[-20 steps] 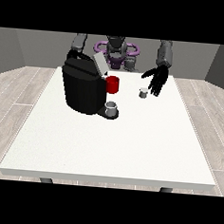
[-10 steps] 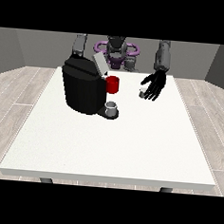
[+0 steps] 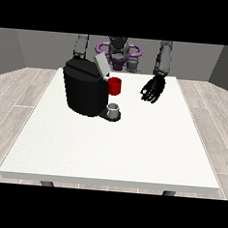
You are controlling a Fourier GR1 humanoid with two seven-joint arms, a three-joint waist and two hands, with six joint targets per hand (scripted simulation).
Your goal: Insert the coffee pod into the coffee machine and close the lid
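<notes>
The black coffee machine [image 3: 86, 92] stands on the table's left half, its grey lid [image 3: 101, 64] tilted up and open. A red holder [image 3: 114, 86] juts from its front, with a small grey cup [image 3: 114, 108] on the tray below. To the right, the hand at the view's right [image 3: 154, 88] hangs just over the table with curled fingers. A small pale bit, the coffee pod [image 3: 145, 93], shows among them. The arm at the view's left runs down behind the machine, which hides its hand.
The white table [image 3: 132, 146] spreads wide toward the camera. The robot's torso [image 3: 118, 51] stands behind the far edge. Grey plank floor surrounds the table.
The hand at the view's right came down over the pod that stood on the table, and its fingers have curled round it. The machine and cup stayed put.
</notes>
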